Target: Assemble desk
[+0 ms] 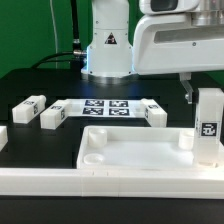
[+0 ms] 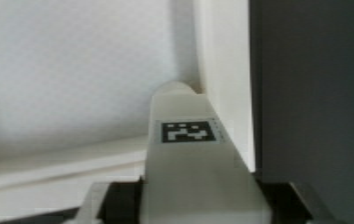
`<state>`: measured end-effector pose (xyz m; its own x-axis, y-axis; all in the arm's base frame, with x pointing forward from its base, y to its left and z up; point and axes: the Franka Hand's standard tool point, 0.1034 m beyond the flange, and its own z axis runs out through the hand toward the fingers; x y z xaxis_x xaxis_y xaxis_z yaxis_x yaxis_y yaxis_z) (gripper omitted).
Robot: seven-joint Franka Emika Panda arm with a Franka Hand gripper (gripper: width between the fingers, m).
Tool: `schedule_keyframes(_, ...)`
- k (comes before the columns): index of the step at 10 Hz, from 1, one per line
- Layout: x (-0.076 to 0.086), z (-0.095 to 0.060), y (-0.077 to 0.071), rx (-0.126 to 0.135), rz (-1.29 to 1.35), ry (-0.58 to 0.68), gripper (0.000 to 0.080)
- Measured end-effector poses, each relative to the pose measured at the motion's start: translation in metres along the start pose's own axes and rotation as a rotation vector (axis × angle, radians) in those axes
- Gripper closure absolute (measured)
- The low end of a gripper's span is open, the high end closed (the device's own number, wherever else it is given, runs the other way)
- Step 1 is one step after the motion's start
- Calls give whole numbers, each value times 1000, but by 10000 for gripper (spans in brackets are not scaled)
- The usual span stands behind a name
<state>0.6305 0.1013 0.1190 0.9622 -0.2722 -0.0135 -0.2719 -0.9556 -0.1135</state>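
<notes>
The desk top, a white tray with a raised rim, lies at the front of the black table. My gripper is shut on one white leg block and holds it upright at the tray's corner on the exterior view's right, with its tag facing the camera. In the wrist view the leg block runs out from between my dark fingers, its tagged end at the tray's rim. Whether the leg touches the tray I cannot tell. Three more leg blocks lie loose behind the tray: two at the left, one at mid-right.
The marker board lies flat behind the tray, between the loose legs. A long low white rail runs along the front edge. The robot's base stands at the back. Black table surface shows beside the tray in the wrist view.
</notes>
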Motion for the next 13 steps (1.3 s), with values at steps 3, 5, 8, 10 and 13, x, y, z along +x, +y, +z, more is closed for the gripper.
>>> schedule_keyframes(3, 1, 0, -1, 12, 275, -2, 508)
schedule_keyframes(5, 0, 0, -1, 14, 399, -4, 508)
schedule_keyframes(8, 0, 0, -2, 16, 529, -6, 508)
schedule_keyframes(10, 0, 0, -2, 14, 462, -6, 321)
schedule_keyframes(13, 0, 0, -2, 1, 304, 2, 160)
